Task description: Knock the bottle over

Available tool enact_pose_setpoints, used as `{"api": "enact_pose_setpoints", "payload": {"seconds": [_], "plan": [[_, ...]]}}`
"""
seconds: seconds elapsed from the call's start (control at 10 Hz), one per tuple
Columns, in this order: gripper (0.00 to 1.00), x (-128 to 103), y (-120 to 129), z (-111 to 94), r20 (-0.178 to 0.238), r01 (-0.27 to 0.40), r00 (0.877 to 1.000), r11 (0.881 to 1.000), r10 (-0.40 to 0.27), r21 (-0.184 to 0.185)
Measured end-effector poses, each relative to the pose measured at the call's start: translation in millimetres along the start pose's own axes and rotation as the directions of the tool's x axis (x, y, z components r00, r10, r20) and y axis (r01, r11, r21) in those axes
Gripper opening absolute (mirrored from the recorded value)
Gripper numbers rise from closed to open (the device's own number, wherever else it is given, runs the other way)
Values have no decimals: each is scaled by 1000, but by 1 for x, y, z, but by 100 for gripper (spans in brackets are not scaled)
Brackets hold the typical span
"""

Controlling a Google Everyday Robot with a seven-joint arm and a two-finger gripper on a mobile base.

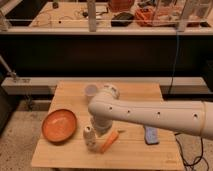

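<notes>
The bottle [90, 138], small, pale beige-grey with a whitish cap, stands upright near the front of the wooden table [135, 95]. My white arm [150, 114] reaches in from the right and bends down over the table's middle. My gripper [101, 128] hangs at its end just right of and slightly behind the bottle, mostly hidden by the arm's bulk. I cannot tell whether it touches the bottle.
An orange bowl [59, 125] sits left of the bottle. A white open cup [91, 91] stands at the back. An orange carrot-like object [109, 142] lies right of the bottle. A blue-grey flat object [151, 134] lies at the right. Dark shelving is behind.
</notes>
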Motion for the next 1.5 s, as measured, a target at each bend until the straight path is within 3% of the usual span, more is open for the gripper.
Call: {"api": "enact_pose_setpoints", "payload": {"seconds": [0.4, 1.5], "plan": [[1, -16, -23, 7, -4, 27, 1000, 1000, -27, 3], [1, -6, -42, 15, -11, 30, 999, 999, -30, 10]]}}
